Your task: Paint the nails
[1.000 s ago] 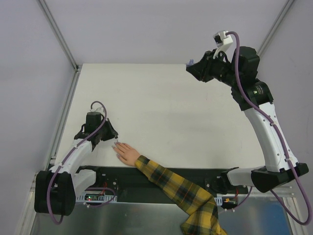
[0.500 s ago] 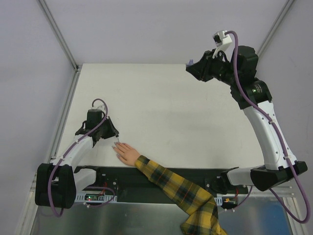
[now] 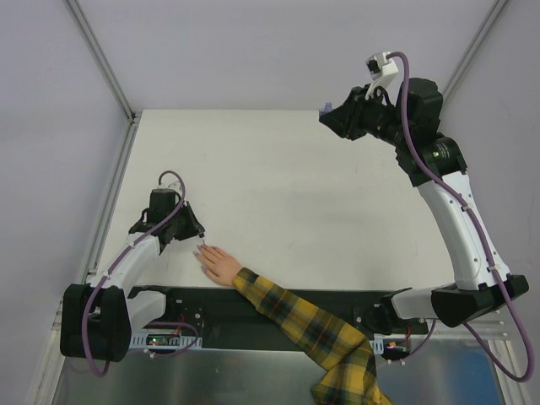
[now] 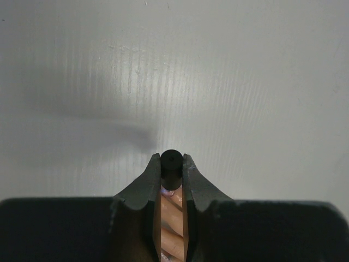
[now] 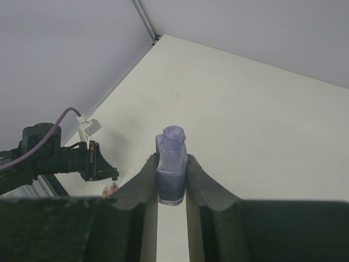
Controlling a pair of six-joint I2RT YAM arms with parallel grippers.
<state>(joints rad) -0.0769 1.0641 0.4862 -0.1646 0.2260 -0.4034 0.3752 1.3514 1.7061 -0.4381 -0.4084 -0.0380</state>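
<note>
While left jaws pinched the black cap (image 4: 171, 161) over the mannequin hand (image 3: 221, 267), right jaws held the polish bottle (image 5: 171, 173) aloft.
Left jaws narrow, clamped on cap, low at near-left of worktop (image 3: 278, 186), just above the fingertips. Nails (image 3: 202, 254) sat there, pale and tiny; hand lay flat, plaid sleeve (image 3: 308, 327) trailing off the near edge. Right jaws closed on uncapped purple bottle, raised over far side, just right of middle, well apart from hand.

Nails (image 3: 200, 251): too small to tell painted from bare, top view; mannequin fingers (image 4: 172, 219): blurred sliver between jaws of left gripper (image 4: 171, 164), rest hidden; black cap (image 4: 170, 161): underside hidden; plaid sleeve (image 3: 314, 326): cut off at bottom edge; polish bottle (image 5: 172, 172): flanks covered by right gripper (image 5: 172, 161).
</note>
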